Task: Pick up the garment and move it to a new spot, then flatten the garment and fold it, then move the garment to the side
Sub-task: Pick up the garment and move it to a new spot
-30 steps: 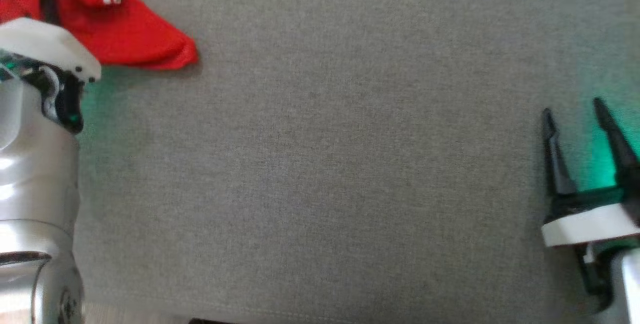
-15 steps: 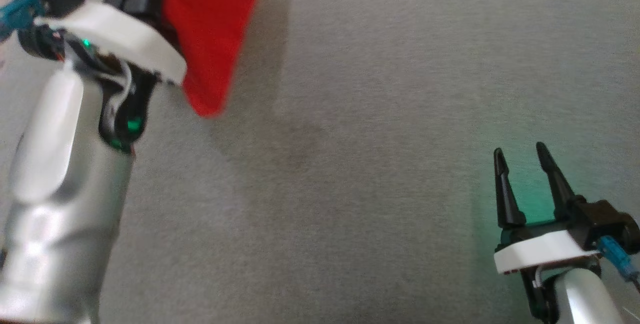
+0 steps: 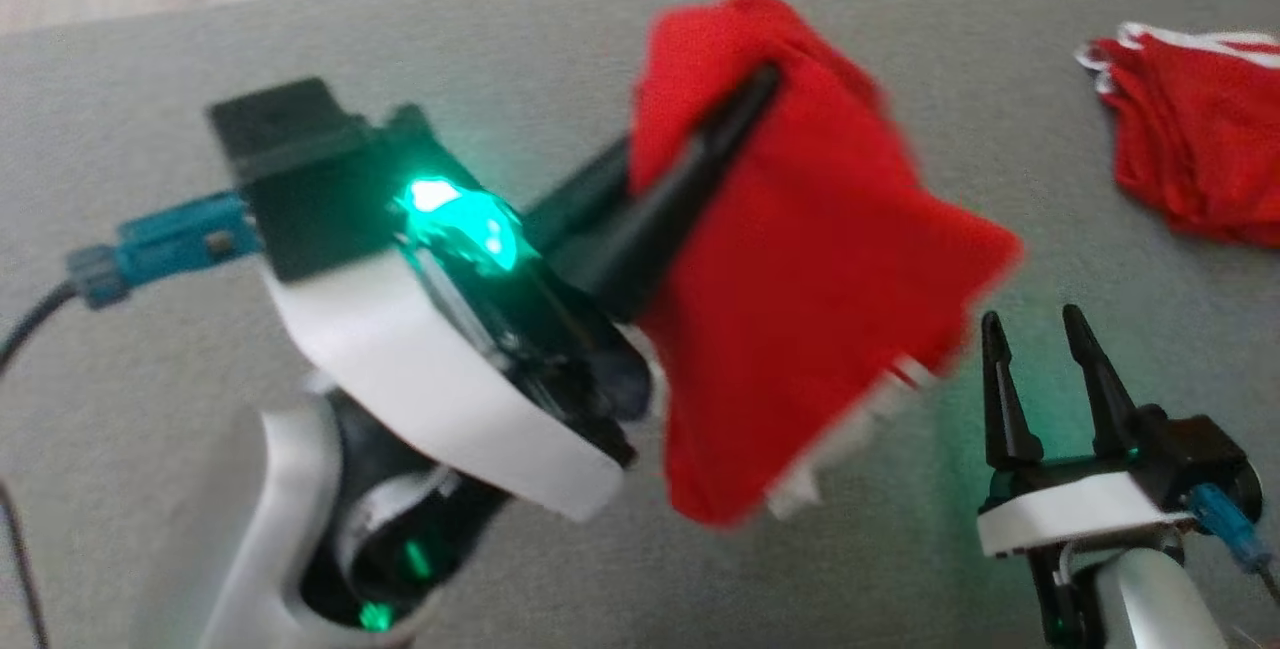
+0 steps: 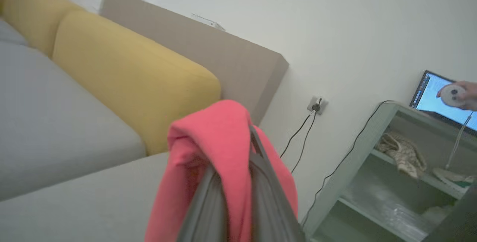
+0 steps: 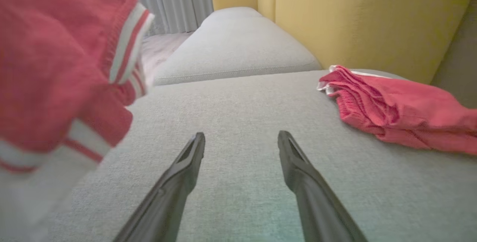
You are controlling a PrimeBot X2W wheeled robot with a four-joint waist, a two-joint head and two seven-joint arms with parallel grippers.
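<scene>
In the head view the left claw (image 3: 745, 99) is lifted above the grey sofa seat (image 3: 560, 29), its fingers pinched nearly together on a bunch of the red garment (image 3: 820, 279). The garment hangs clear of the seat in a loose, blurred clump. The right claw (image 3: 1031, 321) rests low at the lower right, spread wide and holding nothing. A second red garment (image 3: 1190, 159) lies well apart at the far right of the seat. In the left wrist view the cloth is draped over and around both fingers, folding under its own slight weight, with the yellow backrest (image 4: 130, 78) and a shelf (image 4: 372, 167) behind it. It looks like a light, soft, limp knit that gives no stiffness to push against. It seems unlikely to slip from a firm pinch, but it probably bunches wherever it is taken mid-fabric. In the right wrist view the garment hangs at the left, near the open fingers, and shows a white striped band (image 5: 126, 44) along one edge. That firmer band, or a corner beside it, looks like the better place to take hold for spreading it flat, ideally one claw at each end so the cloth can be drawn taut as it is laid down.
</scene>
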